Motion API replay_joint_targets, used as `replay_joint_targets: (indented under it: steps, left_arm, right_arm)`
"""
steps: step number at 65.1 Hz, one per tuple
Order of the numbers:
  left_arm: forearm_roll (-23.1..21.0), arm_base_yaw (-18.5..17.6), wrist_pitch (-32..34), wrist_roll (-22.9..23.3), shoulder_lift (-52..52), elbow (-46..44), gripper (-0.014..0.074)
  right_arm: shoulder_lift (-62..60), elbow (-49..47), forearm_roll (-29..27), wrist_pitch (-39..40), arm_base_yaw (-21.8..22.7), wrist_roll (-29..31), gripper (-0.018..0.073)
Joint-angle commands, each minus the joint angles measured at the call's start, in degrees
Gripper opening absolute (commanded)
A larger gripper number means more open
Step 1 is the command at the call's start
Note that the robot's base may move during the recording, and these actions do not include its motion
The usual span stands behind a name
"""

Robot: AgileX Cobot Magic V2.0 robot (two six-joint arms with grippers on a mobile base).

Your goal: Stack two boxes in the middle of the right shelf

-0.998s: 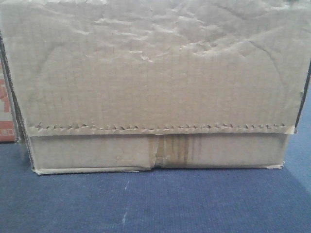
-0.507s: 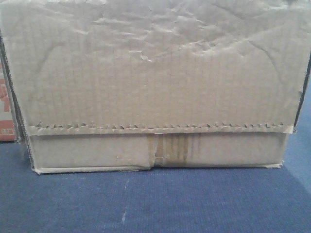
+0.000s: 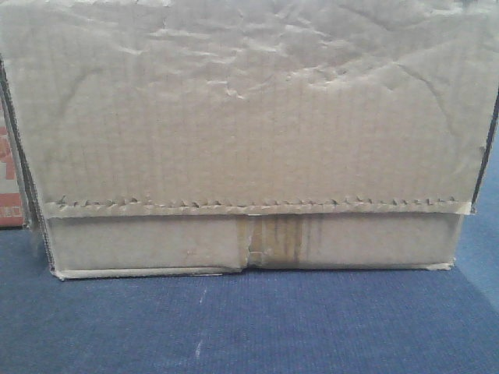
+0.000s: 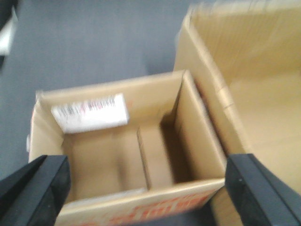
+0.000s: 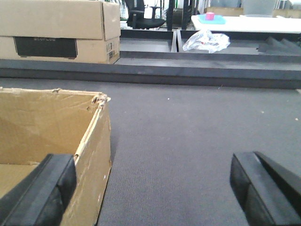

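A big box (image 3: 249, 117) nearly fills the front view. Its face is wrinkled, a serrated tape strip (image 3: 249, 206) runs across it, and a taped seam (image 3: 273, 241) sits mid-way along the lower band. It stands on a blue carpeted surface (image 3: 249, 327), and a sliver of red-printed carton (image 3: 9, 179) shows at its left edge. In the left wrist view the left gripper (image 4: 146, 176) hangs over a small box (image 4: 188, 127). That box is open-topped, with a white label (image 4: 89, 113) on an inner wall and red print on its near side. The fingers (image 4: 37, 188) are spread wide and hold nothing. A larger open box (image 4: 254, 94) stands just beside the small one's right wall. In the right wrist view the right gripper (image 5: 153, 183) sits low over the grey surface (image 5: 188, 141), its fingers (image 5: 256, 188) spread wide and empty. An open box (image 5: 47, 127) is near the left finger; I cannot tell which box it is. A closed carton (image 5: 56, 28), a plastic bag (image 5: 205, 41) and a white table (image 5: 244, 22) lie well beyond.
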State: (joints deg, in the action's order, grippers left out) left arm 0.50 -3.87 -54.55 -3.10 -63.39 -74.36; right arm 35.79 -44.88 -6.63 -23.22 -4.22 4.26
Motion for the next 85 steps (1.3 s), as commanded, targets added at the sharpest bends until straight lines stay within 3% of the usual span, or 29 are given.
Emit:
replay_joint_targets:
  steps: [1, 12, 21, 44, 71, 76, 85]
  left_arm:
    - [1.23, 3.52, -6.28, -1.71, -5.03, -7.11, 0.0569]
    - [-2.4, 13.93, -10.51, -9.24, -12.43, -14.43, 0.0569]
    - [-2.85, 18.55, -11.41, -13.63, -17.7, -14.82, 0.0569]
    - [-2.98, 18.93, -11.67, -15.93, -31.81, -14.82, 0.0569]
    - [-4.43, 18.93, -9.98, -15.93, -37.48, -14.82, 0.0561]
    - [-4.43, 18.93, -9.55, -15.93, -37.48, -14.82, 0.0499]
    - [-4.43, 18.93, -9.46, -15.93, -37.48, -14.82, 0.0208]
  right_arm:
    - [0.9, -0.33, 0.24, 1.22, -0.45, 0.12, 0.057]
    - [1.13, -0.33, 0.24, 1.1, -0.48, 0.12, 0.057]
    - [1.23, -0.33, 0.24, 1.1, -0.48, 0.12, 0.057]
    - [1.23, -0.33, 0.24, 1.1, -0.48, 0.12, 0.057]
    - [1.25, -0.33, 0.24, 1.33, -0.48, 0.12, 0.057]
    - [1.25, -0.33, 0.24, 1.59, -0.48, 0.12, 0.057]
    - [1.25, -0.33, 0.24, 1.79, -0.48, 0.12, 0.057]
